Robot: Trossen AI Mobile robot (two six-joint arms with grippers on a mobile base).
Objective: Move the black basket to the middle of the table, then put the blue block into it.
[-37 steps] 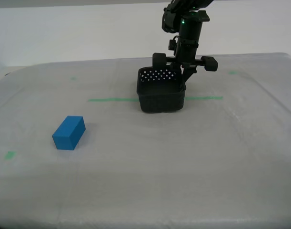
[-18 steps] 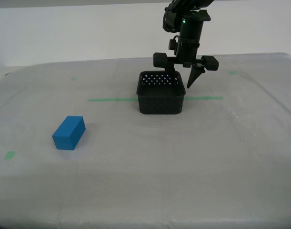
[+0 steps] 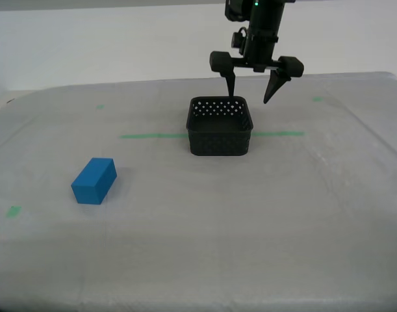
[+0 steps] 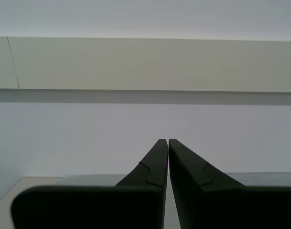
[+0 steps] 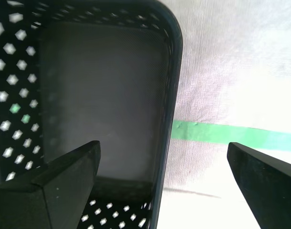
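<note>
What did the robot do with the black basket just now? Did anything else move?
My first gripper let go of the black basket and rose straight up; it now hangs open above the basket's rim. The basket tipped level and rests on the table, across the green tape line. The blue block stayed put.

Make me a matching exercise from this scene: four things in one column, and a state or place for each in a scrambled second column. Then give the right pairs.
Things:
1. black basket
2. blue block
3. my first gripper
4. my second gripper

States or places:
A. fingers shut together, facing a wall
B. lying alone on the table, toward the exterior view's left
C. open, raised above one wall of the basket
D. standing empty on the green tape line

Pairs: 1-D, 2-B, 3-C, 4-A
</note>
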